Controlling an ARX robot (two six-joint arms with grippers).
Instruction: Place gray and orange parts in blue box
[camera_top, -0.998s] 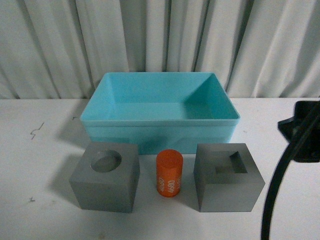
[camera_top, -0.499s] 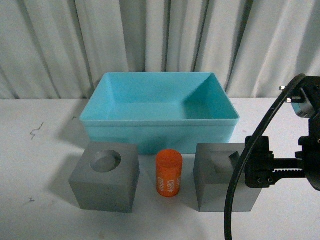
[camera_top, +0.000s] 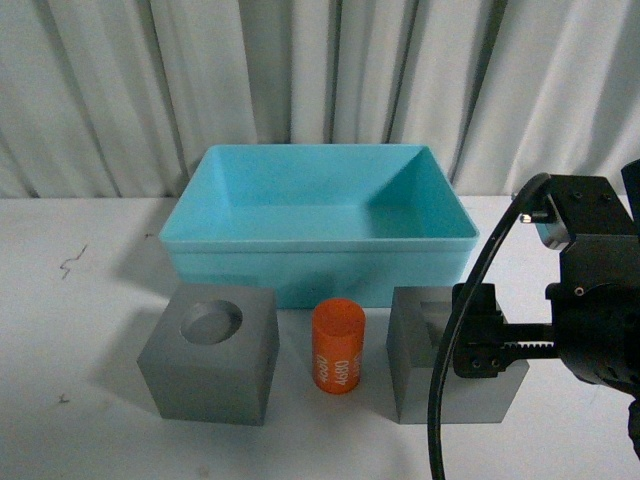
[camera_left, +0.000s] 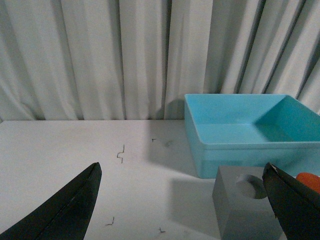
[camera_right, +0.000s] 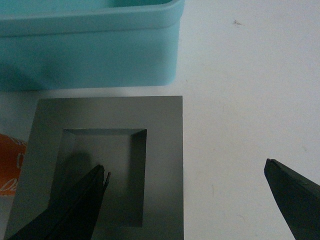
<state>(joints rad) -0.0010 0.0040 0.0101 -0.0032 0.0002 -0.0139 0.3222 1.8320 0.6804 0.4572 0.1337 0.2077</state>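
Since half a second ago the right hand (camera_right: 185, 170) has swung further in over the desk (camera_top: 80, 320) and now hangs above the gray cube with the square recess (camera_right: 160, 115); nothing else has shifted. Its fingers are spread wide and hold nothing. In the right wrist view one fingertip (camera_right: 80, 205) is over the recess and the other is out past the cube's side, above bare desk, so one wall of the cube lies between them. The left hand (camera_left: 181, 170) is also spread wide and empty, well back from the parts.

That cube looks stiff, matte and blocky, so it should neither slip nor give. Its weight cannot be told. It looks too wide for an easy grip across the whole body, so the wall between recess and outer face seems the best hold.

Count: two gray cubes, the one under the right hand and the gray cube with the round recess (camera_top: 205, 360) well off to that hand's left; one orange cylinder (camera_top: 338, 345) between them; one blue box (camera_top: 320, 240) just beyond the hand, with none of the three parts in it.
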